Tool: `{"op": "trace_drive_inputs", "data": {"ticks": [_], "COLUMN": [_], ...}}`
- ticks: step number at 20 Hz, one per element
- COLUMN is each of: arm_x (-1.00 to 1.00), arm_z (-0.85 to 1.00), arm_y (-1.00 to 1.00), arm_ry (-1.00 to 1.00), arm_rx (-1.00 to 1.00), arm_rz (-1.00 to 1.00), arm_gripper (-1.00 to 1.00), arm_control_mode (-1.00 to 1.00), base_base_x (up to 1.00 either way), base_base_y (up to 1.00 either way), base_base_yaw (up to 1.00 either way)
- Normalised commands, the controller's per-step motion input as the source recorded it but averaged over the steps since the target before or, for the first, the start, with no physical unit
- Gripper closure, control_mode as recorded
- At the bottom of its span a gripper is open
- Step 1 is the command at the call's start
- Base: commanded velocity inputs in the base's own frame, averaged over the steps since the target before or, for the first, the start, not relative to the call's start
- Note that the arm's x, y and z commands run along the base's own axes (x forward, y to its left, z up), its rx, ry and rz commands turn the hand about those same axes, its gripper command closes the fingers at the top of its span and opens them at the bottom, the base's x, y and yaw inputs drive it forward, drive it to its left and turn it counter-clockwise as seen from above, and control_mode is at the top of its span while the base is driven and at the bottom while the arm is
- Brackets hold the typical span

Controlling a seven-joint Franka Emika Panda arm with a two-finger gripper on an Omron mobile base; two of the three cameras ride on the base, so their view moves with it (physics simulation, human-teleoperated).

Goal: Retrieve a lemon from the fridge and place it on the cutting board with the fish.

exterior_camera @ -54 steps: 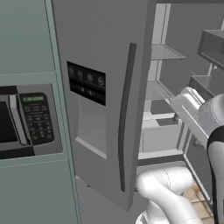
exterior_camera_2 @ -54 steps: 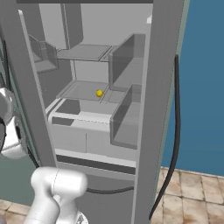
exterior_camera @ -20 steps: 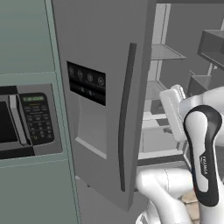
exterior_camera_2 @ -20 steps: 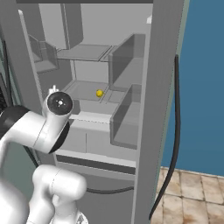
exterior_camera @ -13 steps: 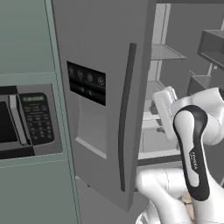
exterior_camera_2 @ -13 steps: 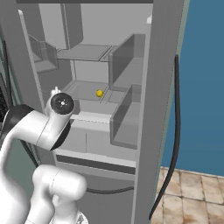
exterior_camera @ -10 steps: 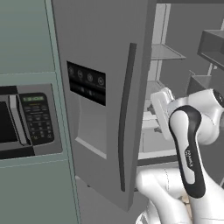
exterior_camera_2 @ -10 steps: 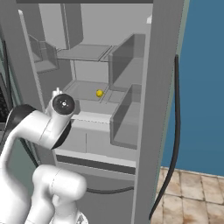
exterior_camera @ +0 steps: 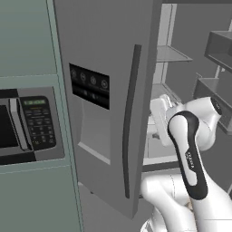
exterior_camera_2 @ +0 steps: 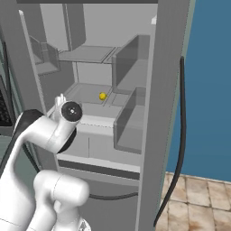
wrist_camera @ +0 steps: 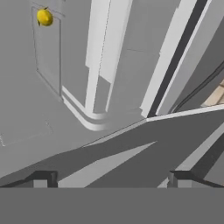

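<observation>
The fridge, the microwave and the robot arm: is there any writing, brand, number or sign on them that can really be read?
Nothing can be read for certain.
Robot arm: vertical grey lettering along the dark band, too blurred to read.
Microwave: greenish display and key rows, marks too small to read.
Fridge dispenser panel: round icons only, no legible words.

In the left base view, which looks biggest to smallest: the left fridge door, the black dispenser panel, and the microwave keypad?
1. The left fridge door, by far the largest.
2. The black dispenser panel.
3. The microwave keypad, close in area to the panel; it also sits nearer the camera, so ranks two and three are unsure.
</observation>
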Motion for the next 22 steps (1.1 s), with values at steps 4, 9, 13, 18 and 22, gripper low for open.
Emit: {"op": "trace_drive_inputs", "data": {"ticks": [4, 9, 13, 18, 22], "arm_x": [0.16, 0.13, -0.13, -0.45, -0.76], "arm_z": [-0.27, -0.12, 0.0, 0.09, 0.14], "arm_y": [0.32, 0.3, 0.51, 0.74, 0.84], "arm_ry": [0.0, 0.0, 0.06, 0.12, 0.14], "arm_rx": [0.07, 0.04, 0.01, 0.0, 0.0], "arm_rz": [0.1, 0.1, 0.15, 0.15, 0.16], "arm_gripper": [-1.0, -1.0, -1.0, -1.0, -1.0], "arm_control_mode": [-1.0, -1.0, -1.0, -1.0, -1.0], "base_base_x": [0.0, 0.0, 0.0, 0.0, 0.0], "base_base_y": [0.0, 0.0, 0.0, 0.0, 0.0], "base_base_yaw": [0.0, 0.0, 0.0, 0.0, 0.0]}}
